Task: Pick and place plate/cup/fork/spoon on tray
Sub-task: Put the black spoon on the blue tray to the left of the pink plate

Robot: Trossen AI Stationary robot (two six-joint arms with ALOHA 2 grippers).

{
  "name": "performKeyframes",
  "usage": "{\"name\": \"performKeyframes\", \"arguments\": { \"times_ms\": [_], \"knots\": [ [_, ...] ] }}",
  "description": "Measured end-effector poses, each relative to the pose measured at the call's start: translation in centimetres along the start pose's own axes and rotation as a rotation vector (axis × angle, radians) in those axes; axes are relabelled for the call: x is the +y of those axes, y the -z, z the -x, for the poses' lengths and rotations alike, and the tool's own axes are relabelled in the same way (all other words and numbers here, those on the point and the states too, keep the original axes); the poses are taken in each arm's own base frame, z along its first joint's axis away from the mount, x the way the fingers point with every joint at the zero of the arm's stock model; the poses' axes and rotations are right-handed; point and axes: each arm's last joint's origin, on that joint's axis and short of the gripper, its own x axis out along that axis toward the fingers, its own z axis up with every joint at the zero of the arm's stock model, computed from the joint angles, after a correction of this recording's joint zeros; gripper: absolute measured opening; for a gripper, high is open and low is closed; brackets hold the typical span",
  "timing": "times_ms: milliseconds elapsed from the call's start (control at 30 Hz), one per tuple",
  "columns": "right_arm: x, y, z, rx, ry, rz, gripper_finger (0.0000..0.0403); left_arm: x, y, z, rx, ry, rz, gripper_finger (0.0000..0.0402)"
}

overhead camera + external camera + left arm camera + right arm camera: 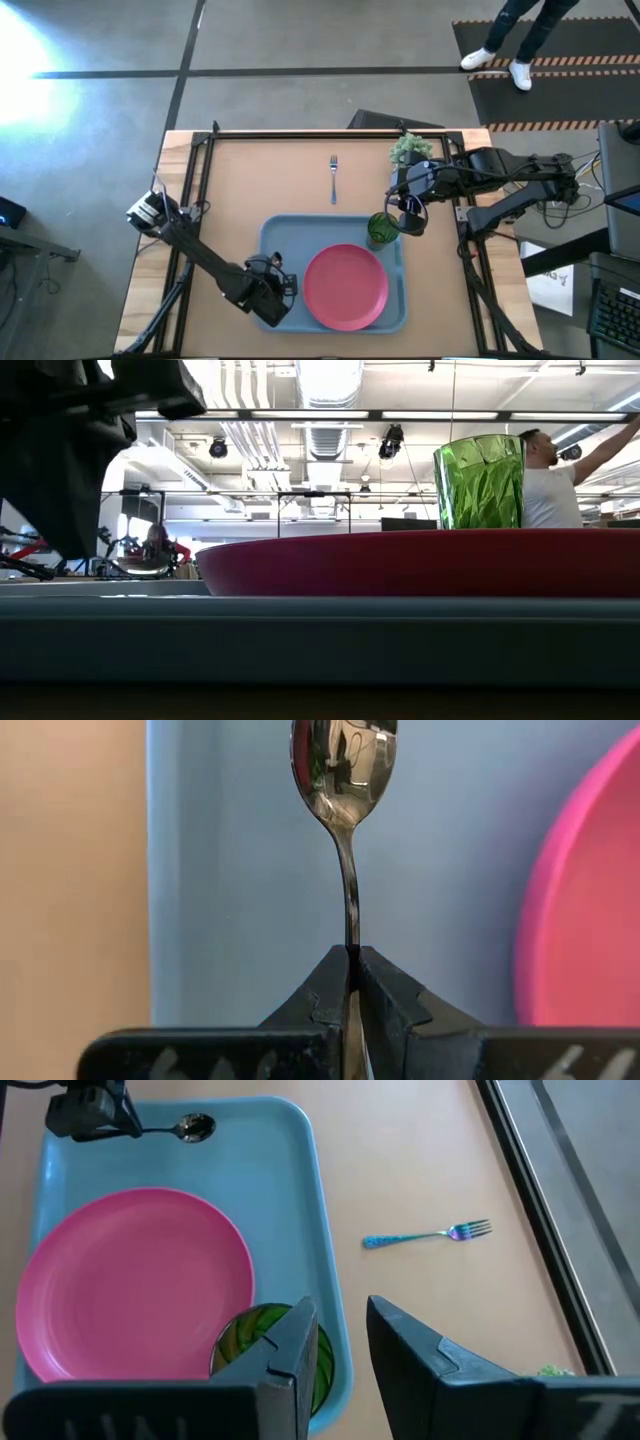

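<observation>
The light-blue tray point(280, 232) lies at the table's near middle. The pink-red plate point(345, 287) lies flat on it. The green cup point(381, 229) stands upright in the tray's far right corner. My left gripper point(268, 295) is over the tray's near left part, shut on the spoon point(343, 765). My right gripper point(408, 215) is open just right of and above the cup point(265, 1342), touching nothing that I can see. The fork point(334, 178) lies on the bare table beyond the tray. My left gripper pinches the spoon's thin handle point(352, 925) between its two fingertips. The handle runs on ahead of the fingers toward the table's far side, with the bowl point(193, 1127) over the tray's left strip beside the plate. I cannot tell whether the bowl rests on the tray.
A small spiky potted plant point(410, 148) stands at the table's far right, close to my right arm. A black rail frames the table's far edge point(330, 131). A person stands on the floor beyond the table point(520, 40).
</observation>
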Motion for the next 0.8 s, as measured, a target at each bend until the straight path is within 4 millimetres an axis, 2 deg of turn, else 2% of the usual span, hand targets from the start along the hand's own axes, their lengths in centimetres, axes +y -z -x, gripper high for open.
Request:
{"name": "performKeyframes", "arguments": {
  "times_ms": [800],
  "knots": [
    [0.0,-0.1,0.0,-0.006,-0.006,-0.028,0.0079,1.2,0.0,-2.8,-0.033,-0.045,-0.006,0.0]
  ]
}}
